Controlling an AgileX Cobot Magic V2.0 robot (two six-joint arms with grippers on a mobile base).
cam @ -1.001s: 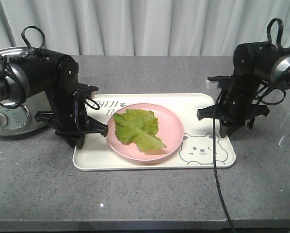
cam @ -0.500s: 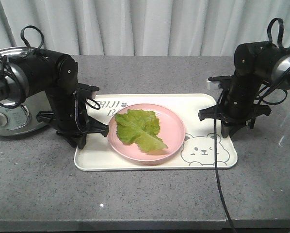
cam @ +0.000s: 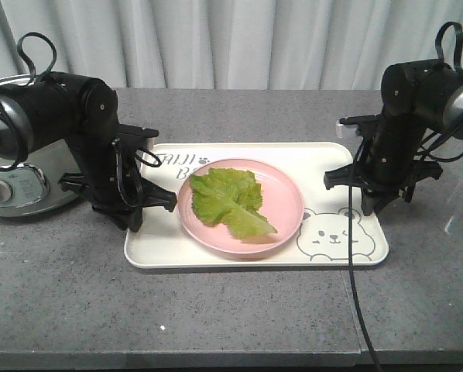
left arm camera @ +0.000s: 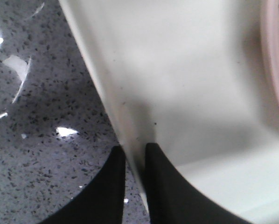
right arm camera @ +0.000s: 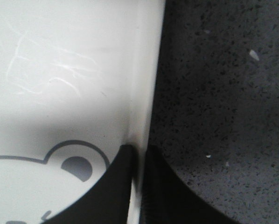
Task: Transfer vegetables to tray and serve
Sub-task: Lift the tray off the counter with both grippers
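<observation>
**Operator:** What changed in the last second?

**Spotter:** Your tray has shifted to the right and a little toward the far side. The plate and both your arms went with it.

**Operator:** And my grippers?

**Spotter:** Your left gripper [left arm camera: 135, 179] is clenched on the left rim of the large cream-white rectangular plastic tray [left arm camera: 186, 70]. One black finger is outside over the counter and the other is inside on the tray floor. Your right gripper [right arm camera: 139, 182] pinches the right rim the same way, just beside the ear of the grey bear drawing [right arm camera: 69, 161].

**Operator:** Where are the vegetables?

**Spotter:** One bright green crinkly lettuce leaf [cam: 230, 200] lies flat on the round pink plate [cam: 287, 205]. The plate sits in the middle of the tray, between your two grippers. The bear drawing fills the tray's near right corner.

**Operator:** What lies around it?

**Spotter:** The tray is over the grey speckled stone counter [cam: 216, 318]; you cannot tell whether it rests there or hangs just clear. A round silver cooker [cam: 15, 186] stands at the left edge, beside your left arm. A pale pleated curtain [cam: 216, 39] runs along the far side.
</observation>
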